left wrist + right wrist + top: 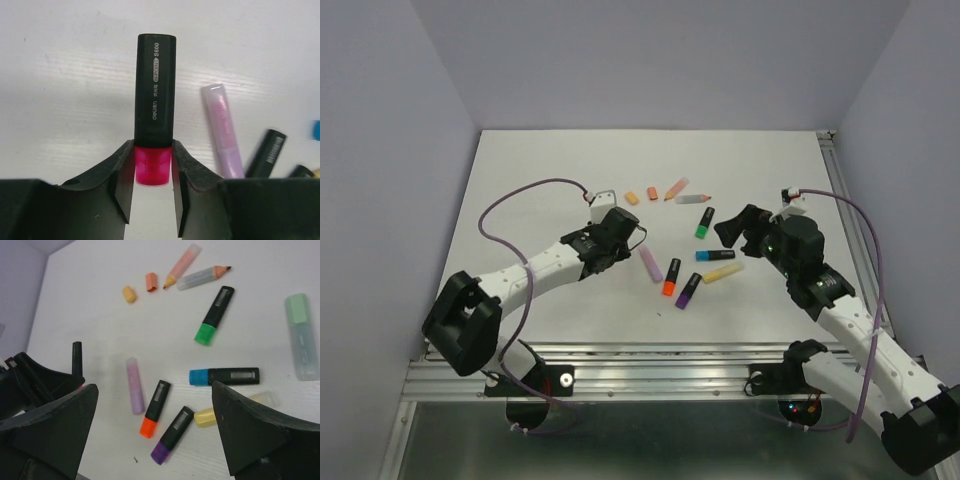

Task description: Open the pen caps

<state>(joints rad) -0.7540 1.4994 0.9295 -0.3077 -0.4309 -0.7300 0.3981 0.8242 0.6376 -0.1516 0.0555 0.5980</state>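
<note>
My left gripper (152,162) (617,236) is shut on a black-barrelled pen (155,90), its fingers gripping at the pink cap (151,167). The barrel sticks out beyond the fingers and also shows in the right wrist view (76,356). My right gripper (154,387) (740,228) is open wide and empty, hovering over the pens. Below it lie a lilac pen (134,385), black pens with orange (155,408), purple (172,435), blue (225,376) and green (215,315) caps, and a yellow pen (235,409). Two loose orange caps (129,294) (151,282) lie at the back.
A peach pen (182,265) and a grey pen (202,277) lie at the back with bare tips. A mint pen (302,337) lies to the right. The table's metal rail (650,375) runs along the near edge, and purple walls enclose the sides.
</note>
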